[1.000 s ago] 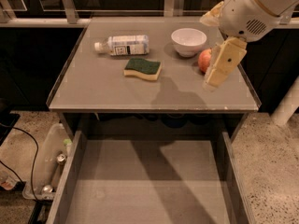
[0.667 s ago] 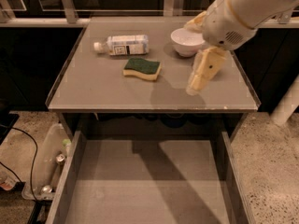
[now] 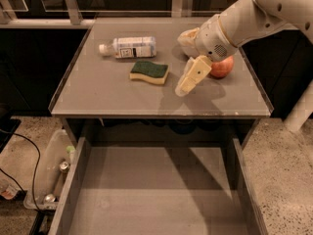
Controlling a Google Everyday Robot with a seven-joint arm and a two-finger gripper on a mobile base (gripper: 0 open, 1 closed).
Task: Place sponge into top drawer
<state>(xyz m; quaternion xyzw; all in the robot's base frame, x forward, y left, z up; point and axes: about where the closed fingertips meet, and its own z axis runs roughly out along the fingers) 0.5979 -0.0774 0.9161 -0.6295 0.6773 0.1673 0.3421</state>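
The top drawer [image 3: 156, 190] is standing pulled open below the table [image 3: 107, 92], its grey bottom bare. The white arm [image 3: 244, 21] is reaching in from the right, partly covering a pale bowl [image 3: 186, 37]. A clear floor bin [image 3: 49, 170] is sitting left of the drawer. The gripper [image 3: 192, 77] is hanging low over the tabletop, just right of the sponge [image 3: 150, 71]; its grip state is not showing. A bottle [image 3: 129, 47] is lying on its side behind the sponge, with print too small to read. An apple [image 3: 221, 67] is resting beside the gripper.
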